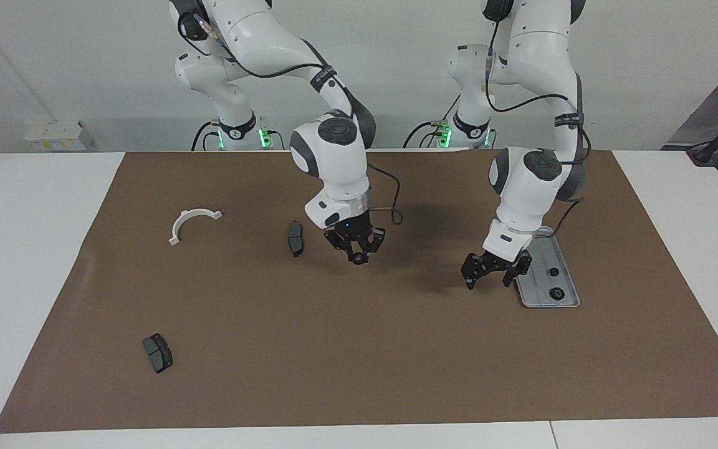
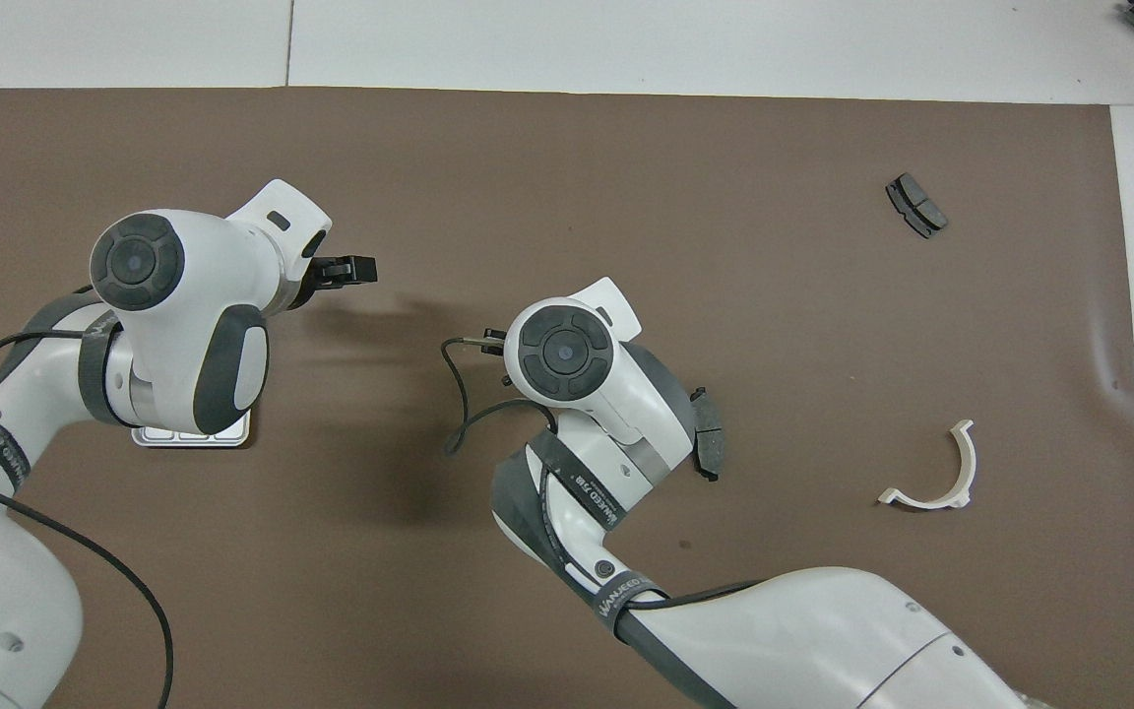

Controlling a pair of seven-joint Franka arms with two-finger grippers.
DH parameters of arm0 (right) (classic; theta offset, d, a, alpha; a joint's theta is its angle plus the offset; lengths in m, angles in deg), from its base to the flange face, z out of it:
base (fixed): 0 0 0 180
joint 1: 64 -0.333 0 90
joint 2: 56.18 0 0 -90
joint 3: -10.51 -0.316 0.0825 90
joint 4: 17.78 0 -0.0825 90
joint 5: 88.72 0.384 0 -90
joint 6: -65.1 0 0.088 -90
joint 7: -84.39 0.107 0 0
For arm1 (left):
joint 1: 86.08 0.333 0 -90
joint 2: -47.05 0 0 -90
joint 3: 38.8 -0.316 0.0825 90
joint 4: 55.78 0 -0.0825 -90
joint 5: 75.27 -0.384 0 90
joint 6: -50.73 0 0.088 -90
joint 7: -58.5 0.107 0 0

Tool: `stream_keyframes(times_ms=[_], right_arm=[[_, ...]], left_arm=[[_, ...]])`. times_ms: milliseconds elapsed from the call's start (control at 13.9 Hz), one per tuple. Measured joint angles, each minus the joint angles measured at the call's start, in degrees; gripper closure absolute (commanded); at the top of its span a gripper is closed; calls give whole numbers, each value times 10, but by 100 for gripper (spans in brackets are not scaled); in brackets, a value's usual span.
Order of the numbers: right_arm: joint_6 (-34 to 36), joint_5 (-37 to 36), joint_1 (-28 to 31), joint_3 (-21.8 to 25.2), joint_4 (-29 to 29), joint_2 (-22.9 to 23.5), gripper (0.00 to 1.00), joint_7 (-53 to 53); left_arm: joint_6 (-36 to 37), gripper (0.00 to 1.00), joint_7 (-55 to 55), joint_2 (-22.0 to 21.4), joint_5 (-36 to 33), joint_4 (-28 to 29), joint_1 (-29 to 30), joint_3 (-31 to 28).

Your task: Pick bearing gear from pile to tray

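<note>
My right gripper [image 1: 357, 253] hangs over the middle of the mat, shut on a small black round bearing gear [image 1: 357, 260] at its fingertips. In the overhead view its own wrist hides the gripper. The silver tray [image 1: 536, 299] lies toward the left arm's end, with two black rings [image 1: 554, 272] [image 1: 558, 293] in it. Only a corner of the tray [image 2: 191, 436] shows from overhead. My left gripper [image 1: 490, 279] [image 2: 348, 269] stands open just above the mat beside the tray, holding nothing. What shows of the pile is scattered pieces.
One dark grey brake pad [image 1: 295, 237] [image 2: 708, 445] lies beside the right gripper. Another brake pad [image 1: 157, 352] [image 2: 915, 205] and the white curved bracket [image 1: 192, 223] [image 2: 936, 473] lie toward the right arm's end. The brown mat [image 1: 359, 349] covers the table's middle.
</note>
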Motion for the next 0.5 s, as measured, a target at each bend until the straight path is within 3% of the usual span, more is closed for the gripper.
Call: stream_keyframes(times_ms=[72,144,215,503], right_arm=[[-5,0,0,0,0,5,74,2],[-6,0,0,0,0,8,24,3],[-6,0,0,0,0,11,0,3],[-6,-2,2,2,1,12,0,3]], left_arm=[[0,0,0,0,0,0,0,0],[0,0,-1,0,0,0,0,0],[0,0,-3,0,0,0,0,0],[-2,0,-17,0,0,0,-9,1]])
